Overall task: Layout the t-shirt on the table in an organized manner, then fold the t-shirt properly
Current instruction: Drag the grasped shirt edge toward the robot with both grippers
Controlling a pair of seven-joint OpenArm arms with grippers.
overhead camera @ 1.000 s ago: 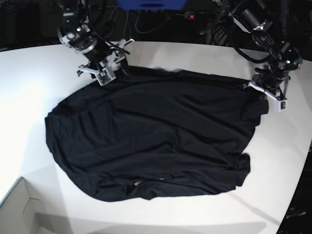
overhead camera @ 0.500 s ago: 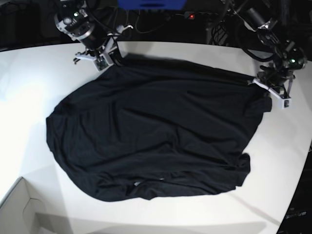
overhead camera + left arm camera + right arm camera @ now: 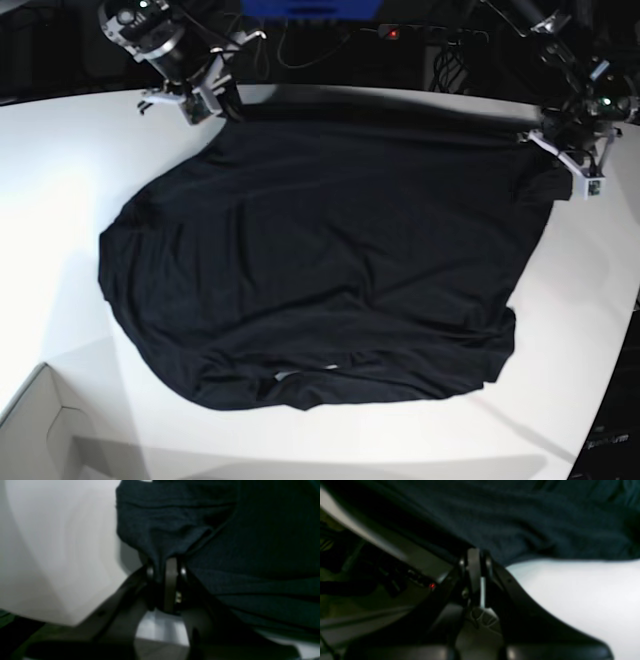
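Observation:
The black t-shirt [image 3: 330, 260] lies spread over the white table [image 3: 60, 170], its far edge pulled into a nearly straight line between my two grippers. In the base view my right gripper [image 3: 222, 100] holds the far left corner and my left gripper [image 3: 545, 150] holds the far right corner. The left wrist view shows the left gripper [image 3: 165, 566] shut on a bunched pinch of t-shirt [image 3: 180, 525]. In the right wrist view the right gripper [image 3: 475, 555] is shut on the edge of the t-shirt [image 3: 520, 517], lifted a little above the table [image 3: 570, 592].
A pale cardboard box [image 3: 35, 430] sits at the near left corner. Dark cables and a red light [image 3: 394, 34] lie beyond the table's far edge. The table's curved edge runs close behind both grippers.
The right gripper has shut on the shirt's far left corner. Both grippers have moved toward the far edge, dragging the shirt's top edge back and stretching it straighter.

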